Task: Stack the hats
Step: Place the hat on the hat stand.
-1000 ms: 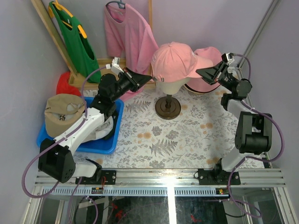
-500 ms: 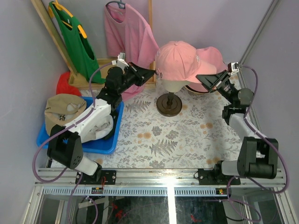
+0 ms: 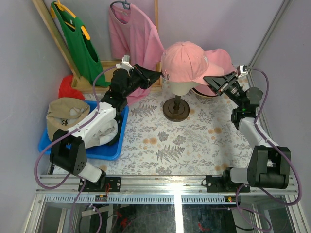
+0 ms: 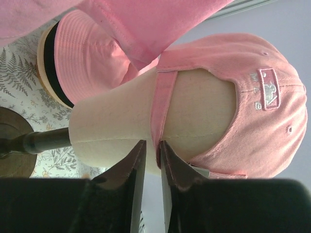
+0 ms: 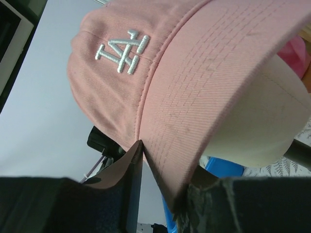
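Note:
The pink cap (image 3: 183,60) sits on the beige mannequin head (image 3: 181,87), brim pointing right. My left gripper (image 3: 158,75) is at its back. In the left wrist view its jaws (image 4: 152,143) stand a narrow gap apart, the cap's (image 4: 262,121) rear strap just touching the right fingertip. My right gripper (image 3: 208,77) is at the brim. In the right wrist view its fingers (image 5: 165,165) straddle the brim of the cap (image 5: 194,73), with a gap showing beside the left finger. A pink bucket hat (image 3: 221,58) lies behind the head. The tan cap (image 3: 65,116) rests in the blue bin (image 3: 104,153).
The head stands on a thin post with a round dark base (image 3: 175,111) on the fern-print cloth. A pink shirt (image 3: 133,34) and a green sleeveless top hang at the back. Something red (image 3: 68,87) lies behind the bin. Walls close in left and right.
Both grippers carried the pink cap slightly right and back over the mannequin head, and the right arm swung outward. In the last half second the right arm shifted slightly in the top view.

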